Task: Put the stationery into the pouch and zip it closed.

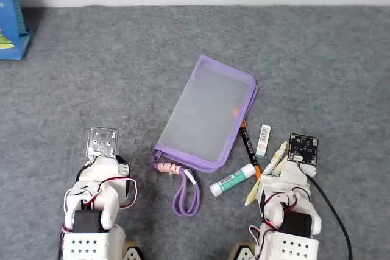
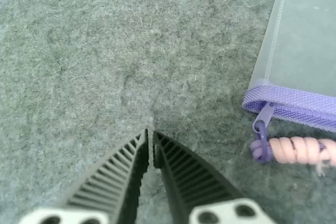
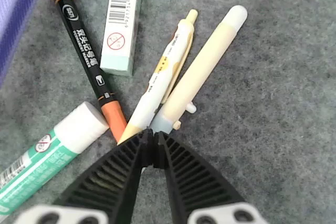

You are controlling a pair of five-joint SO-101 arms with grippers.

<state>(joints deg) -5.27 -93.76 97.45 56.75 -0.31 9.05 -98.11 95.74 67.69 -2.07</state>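
— Beside the pouch (image 1: 207,117), how did my arms sit?

— Both of yours sat drawn back at the near edge, one on each side of it. Your left gripper (image 2: 151,148) hung low over bare grey mat (image 1: 122,65), jaws pressed together on nothing. Your right gripper (image 3: 153,142) was likewise pinched together and empty, over the near ends of a slimmer cream pen (image 3: 163,80) and a thicker cream pen (image 3: 210,61).

— And the pouch itself?

— It lay flat and slanted mid-table, translucent with purple trim. Its zipper pull (image 2: 261,124) was at the near corner with a pink coil (image 2: 294,149) and a purple strap loop (image 1: 186,196). I couldn't tell whether the zip was open.

— What lay around it?

— Your stationery lay outside, on its right. A black-and-orange marker (image 3: 86,61) stuck out from under its edge, with an eraser (image 3: 122,22) just beside that and a glue stick (image 3: 47,161) nearer you. A blue box (image 1: 12,22) stood well apart at the far left corner.
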